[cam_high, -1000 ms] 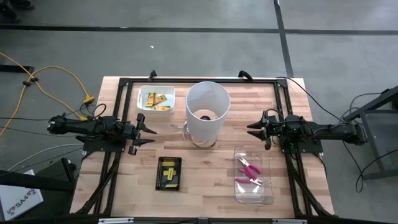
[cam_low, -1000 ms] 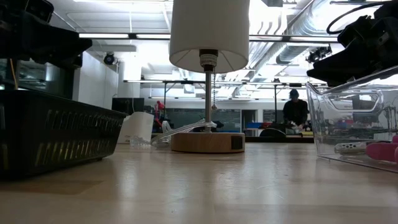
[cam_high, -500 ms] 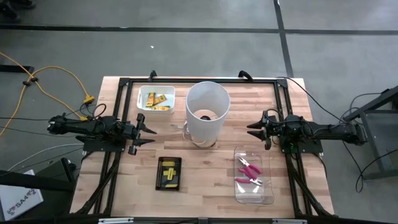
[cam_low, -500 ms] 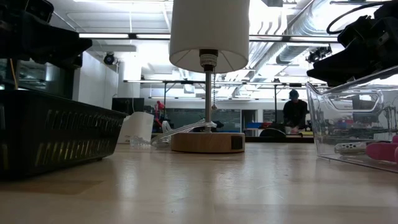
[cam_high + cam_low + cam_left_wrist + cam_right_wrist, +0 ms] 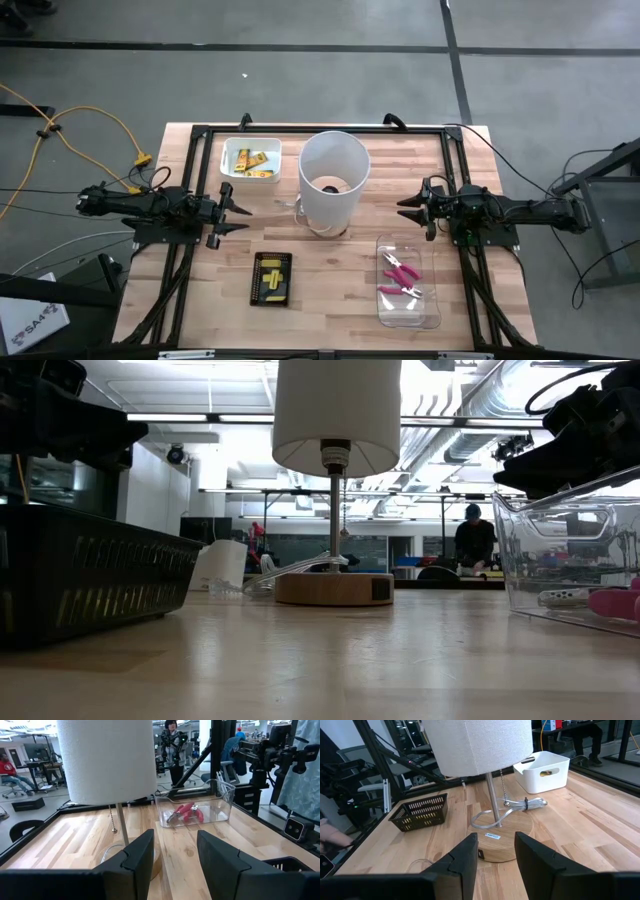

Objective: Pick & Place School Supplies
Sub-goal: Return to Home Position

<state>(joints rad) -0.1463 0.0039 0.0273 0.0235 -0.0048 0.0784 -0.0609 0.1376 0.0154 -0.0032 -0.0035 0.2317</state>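
Note:
Several yellow oblong pieces (image 5: 252, 160) lie in a white bin (image 5: 232, 148) at the far left; more yellow pieces (image 5: 273, 277) sit in a black basket (image 5: 257, 292) near the front. Two pink-handled pliers (image 5: 401, 275) lie in a clear plastic box (image 5: 420, 315) at the near right, also seen as pliers (image 5: 185, 812) in the left wrist view. My left gripper (image 5: 240, 213) hovers open left of the lamp; my right gripper (image 5: 407, 211) hovers open right of it. Neither touches anything.
A table lamp with a tall white shade (image 5: 333, 180) stands at the table's middle on a round wooden base (image 5: 502, 840), its cord (image 5: 522, 805) coiled toward the white bin (image 5: 545, 770). People (image 5: 474, 535) are in the room beyond the table.

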